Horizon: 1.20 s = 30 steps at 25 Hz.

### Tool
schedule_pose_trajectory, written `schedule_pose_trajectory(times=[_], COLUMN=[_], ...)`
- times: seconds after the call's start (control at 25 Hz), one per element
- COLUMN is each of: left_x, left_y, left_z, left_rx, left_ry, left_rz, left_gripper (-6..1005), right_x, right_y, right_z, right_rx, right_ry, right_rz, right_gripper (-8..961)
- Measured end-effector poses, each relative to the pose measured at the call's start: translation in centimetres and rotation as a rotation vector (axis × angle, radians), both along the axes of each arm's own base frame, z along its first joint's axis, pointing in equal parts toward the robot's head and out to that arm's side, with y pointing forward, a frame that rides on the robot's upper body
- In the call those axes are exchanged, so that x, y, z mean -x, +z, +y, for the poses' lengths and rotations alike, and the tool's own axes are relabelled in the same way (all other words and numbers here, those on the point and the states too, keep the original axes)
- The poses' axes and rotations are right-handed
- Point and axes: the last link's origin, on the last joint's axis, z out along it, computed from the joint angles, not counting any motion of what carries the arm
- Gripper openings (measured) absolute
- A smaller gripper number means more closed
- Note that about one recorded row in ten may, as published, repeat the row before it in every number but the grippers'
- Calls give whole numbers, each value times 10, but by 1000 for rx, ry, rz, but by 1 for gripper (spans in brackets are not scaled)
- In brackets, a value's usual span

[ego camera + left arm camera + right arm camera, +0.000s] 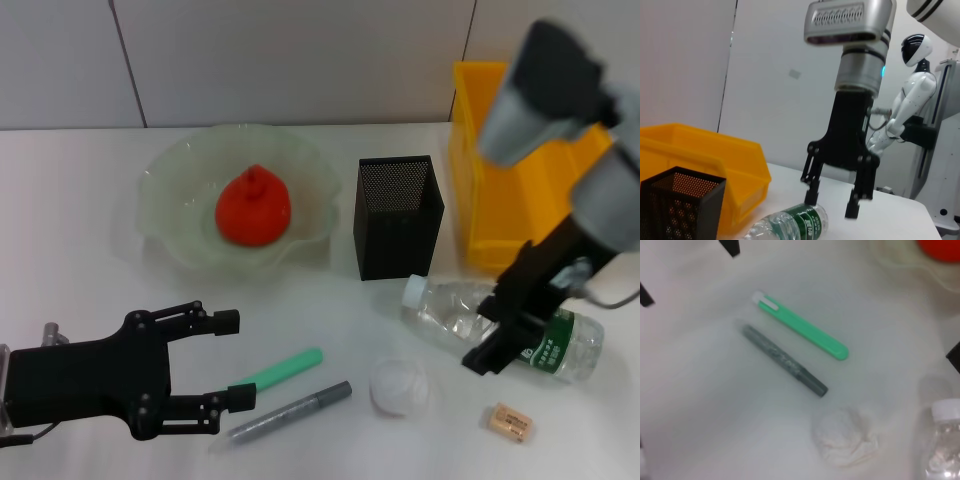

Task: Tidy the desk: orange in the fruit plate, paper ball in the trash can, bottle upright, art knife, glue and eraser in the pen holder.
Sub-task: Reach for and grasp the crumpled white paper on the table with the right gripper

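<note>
Hiding bottle label partly: right gripper open astride; left gripper wide.

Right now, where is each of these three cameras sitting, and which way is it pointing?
Head view: on the robot's head, looking forward and down at the desk; the open left gripper and the right gripper over the lying bottle show.
Left wrist view: low by the desk, facing across it at the open right gripper above the bottle, with the trash can and pen holder.
Right wrist view: looking down on the paper ball, green stick and grey pen.
All three share the bottle.
</note>
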Motion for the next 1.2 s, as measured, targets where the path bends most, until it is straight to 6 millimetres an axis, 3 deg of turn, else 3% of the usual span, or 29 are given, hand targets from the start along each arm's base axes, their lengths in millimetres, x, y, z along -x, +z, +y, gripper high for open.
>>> schedule_pose_trajectory(times=[0.12, 0.24, 0.52, 1.2], left_x=[1, 1, 4, 6], left_y=[-1, -1, -2, -5], left_z=[0, 0, 2, 5], left_rx=[-2, -2, -16, -28], left_ry=[5, 7, 24, 42], left_rz=[2, 3, 20, 35], left_gripper=[847, 847, 847, 846], right_x=[-2, -1, 5, 5], right_y=[-28, -43, -60, -104], right_z=[2, 1, 0, -7], right_rx=[7, 24, 31, 55], right_ry=[32, 48, 84, 187], right_rz=[-63, -83, -84, -131], right_gripper=[736, 737, 818, 741])
